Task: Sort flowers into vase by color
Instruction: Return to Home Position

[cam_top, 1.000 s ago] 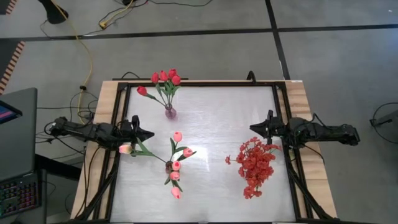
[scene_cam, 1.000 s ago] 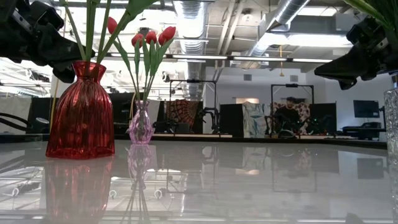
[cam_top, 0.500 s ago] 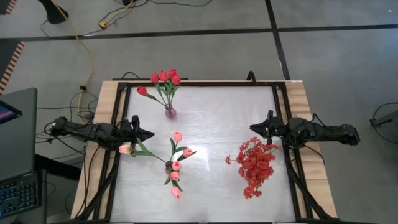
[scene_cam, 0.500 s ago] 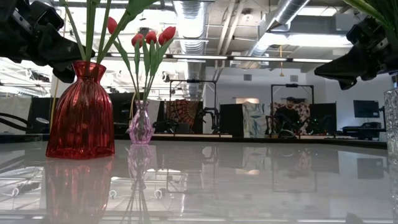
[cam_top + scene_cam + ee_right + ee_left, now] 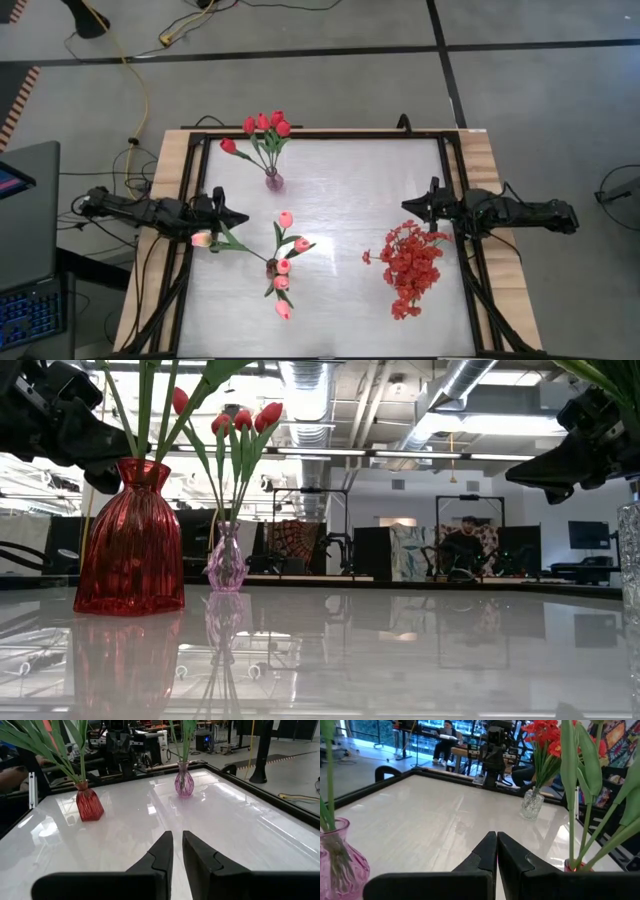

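Red tulips (image 5: pixel 264 126) stand in a small purple vase (image 5: pixel 273 181) at the far left. Pink tulips (image 5: pixel 283 266) spread out of a red ribbed vase (image 5: pixel 130 540) nearer the front; one pink bloom (image 5: pixel 202 239) leans out toward the left arm. A spray of small red blossoms (image 5: pixel 410 264) stands in a clear glass vase (image 5: pixel 532 804) on the right. My left gripper (image 5: pixel 240 216) hangs shut and level at the table's left edge, holding nothing. My right gripper (image 5: pixel 405 207) hangs at the right edge, its fingers a narrow gap apart (image 5: pixel 177 840) with nothing between them.
A black frame (image 5: pixel 320 134) runs round the white tabletop. The middle of the table (image 5: pixel 340 200) between the three vases is bare. Beyond the far edge the low view shows a room with a seated person (image 5: pixel 462 545).
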